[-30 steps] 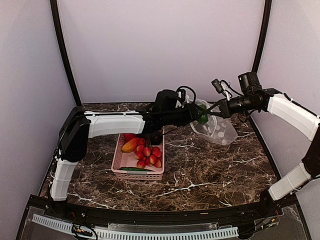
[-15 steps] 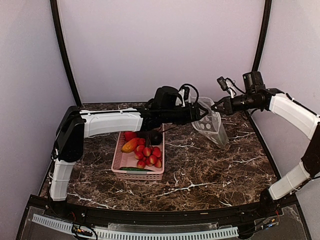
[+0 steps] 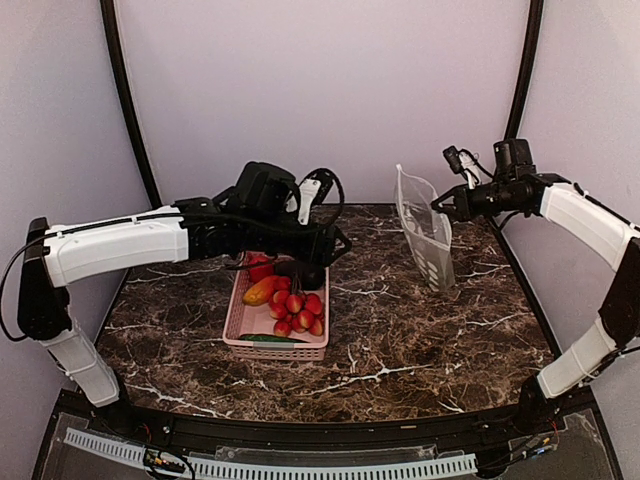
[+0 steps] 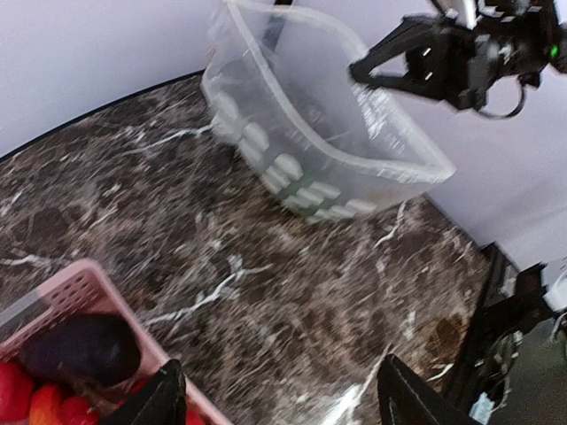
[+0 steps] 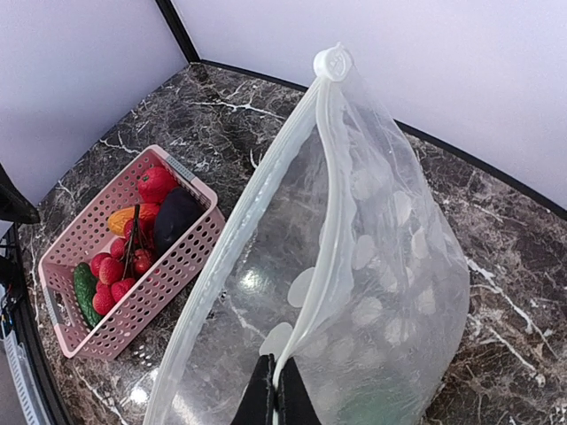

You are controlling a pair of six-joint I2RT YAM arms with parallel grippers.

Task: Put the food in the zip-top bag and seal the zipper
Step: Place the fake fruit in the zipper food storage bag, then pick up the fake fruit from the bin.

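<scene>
Now that your left jaws have dropped the green piece [image 5: 381, 409] into the zip-top bag [image 3: 425, 235] and backed over the pink basket [image 3: 250, 335], gaping and empty, re-pick. Right jaws pinch the bag rim near the counter's [image 3: 420, 340] far-right corner.

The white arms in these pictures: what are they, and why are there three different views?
They are two robot arms bolted at a marble table's near edge. The wide picture comes from a fixed camera above them; the other two come from a camera on each wrist. On the table sits a pink basket of toy food: red fruits, a mango, a cucumber, an eggplant. The right fingers are shut on the edge of a clear dotted bag, holding it up with its mouth open. The left fingers are open and empty, near the basket's far corner.
</scene>
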